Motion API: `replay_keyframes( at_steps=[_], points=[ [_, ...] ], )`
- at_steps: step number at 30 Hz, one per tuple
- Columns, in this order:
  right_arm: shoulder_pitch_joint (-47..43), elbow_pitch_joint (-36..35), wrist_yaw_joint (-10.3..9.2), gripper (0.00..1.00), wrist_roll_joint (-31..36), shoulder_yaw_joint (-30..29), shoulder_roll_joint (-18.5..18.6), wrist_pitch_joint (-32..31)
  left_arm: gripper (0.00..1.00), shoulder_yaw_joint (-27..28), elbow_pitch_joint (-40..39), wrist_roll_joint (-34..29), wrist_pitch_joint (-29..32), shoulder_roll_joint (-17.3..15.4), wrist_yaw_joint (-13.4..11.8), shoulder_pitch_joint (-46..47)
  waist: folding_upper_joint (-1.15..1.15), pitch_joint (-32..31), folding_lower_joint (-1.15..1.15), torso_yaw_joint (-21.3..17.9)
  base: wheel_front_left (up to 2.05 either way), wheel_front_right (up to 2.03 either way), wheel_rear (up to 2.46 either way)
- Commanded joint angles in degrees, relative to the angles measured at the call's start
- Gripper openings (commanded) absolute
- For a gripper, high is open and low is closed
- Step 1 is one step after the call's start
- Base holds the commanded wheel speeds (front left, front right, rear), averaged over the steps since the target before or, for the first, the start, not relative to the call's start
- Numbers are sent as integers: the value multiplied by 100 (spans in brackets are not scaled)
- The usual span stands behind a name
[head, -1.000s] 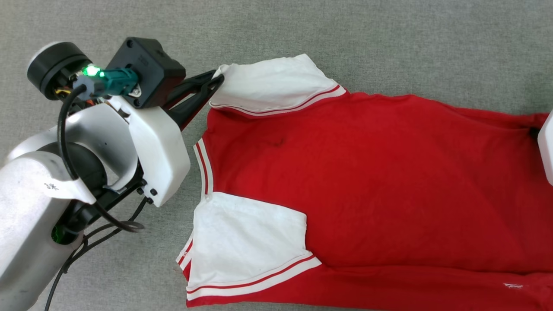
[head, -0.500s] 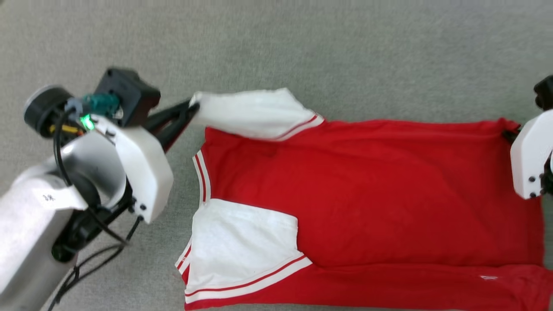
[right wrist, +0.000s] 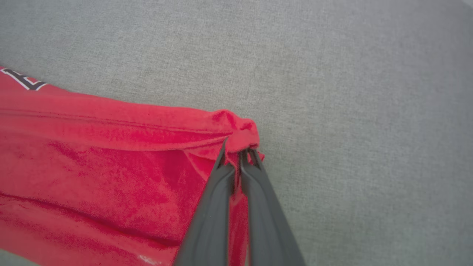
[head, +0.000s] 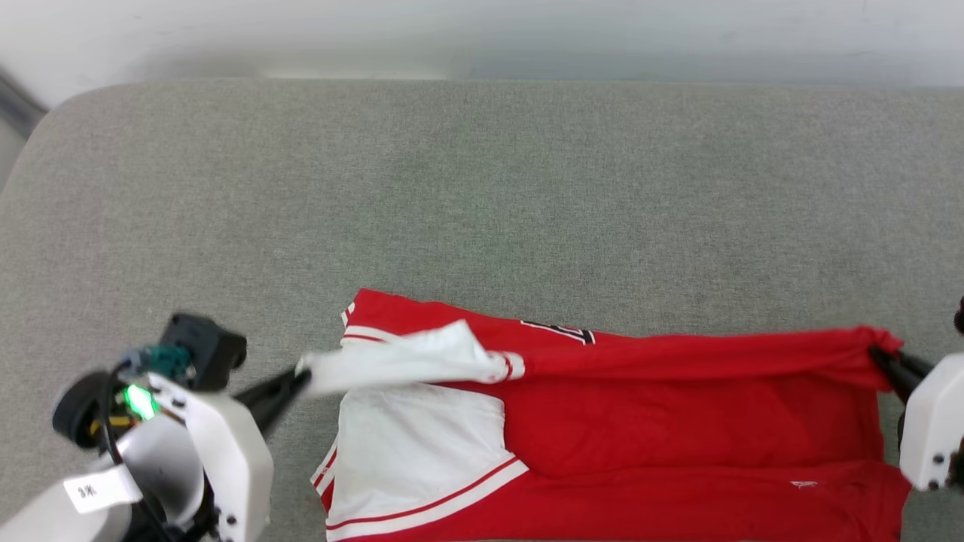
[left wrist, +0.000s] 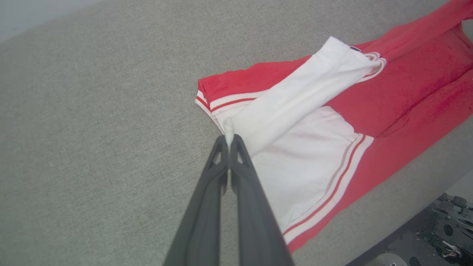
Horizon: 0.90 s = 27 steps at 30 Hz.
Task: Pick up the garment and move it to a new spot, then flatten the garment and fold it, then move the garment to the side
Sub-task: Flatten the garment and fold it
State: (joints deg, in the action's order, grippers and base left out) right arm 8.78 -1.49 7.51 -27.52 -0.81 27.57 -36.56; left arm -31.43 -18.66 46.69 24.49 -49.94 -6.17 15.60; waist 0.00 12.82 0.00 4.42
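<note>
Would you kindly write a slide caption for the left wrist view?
Left tool, shut, pinches the white sleeve of the garment, holding it raised over the grey surface.

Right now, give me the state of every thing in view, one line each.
Red jersey T-shirt with white short sleeves: near part flat on the surface, far edge raised and stretched between both grippers.
Left gripper: shut on the tip of the far white sleeve.
Right gripper: shut on a bunched red corner.
Grey woven fabric surface: bears the T-shirt.
</note>
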Motion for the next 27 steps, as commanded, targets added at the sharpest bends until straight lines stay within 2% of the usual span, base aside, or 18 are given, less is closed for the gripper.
replay_keyframes(
  at_steps=[1, 8, 15, 27],
  points=[
    [-199, -93, -4, 0, 10, -41, -38, 51, 0, -43, 28, 44, -26, -33, -31, -185, 0, -22, 0, 8, 0, 0, 0],
    [-966, -348, -3, 0, -199, -87, -176, 94, 0, -248, 388, 220, -165, 65, -63, -799, 0, -60, 0, -1, 0, 0, 0],
    [-1322, -363, -3, 0, -281, 267, 211, 127, 0, -466, 862, 189, -329, 304, 105, -921, 0, -4, 0, -29, 0, 0, 0],
    [-1250, 222, -4, 0, -302, 859, 712, 604, 0, -797, 1547, 66, -452, 637, 353, -865, 0, -50, 0, -16, 0, 0, 0]
  ],
)
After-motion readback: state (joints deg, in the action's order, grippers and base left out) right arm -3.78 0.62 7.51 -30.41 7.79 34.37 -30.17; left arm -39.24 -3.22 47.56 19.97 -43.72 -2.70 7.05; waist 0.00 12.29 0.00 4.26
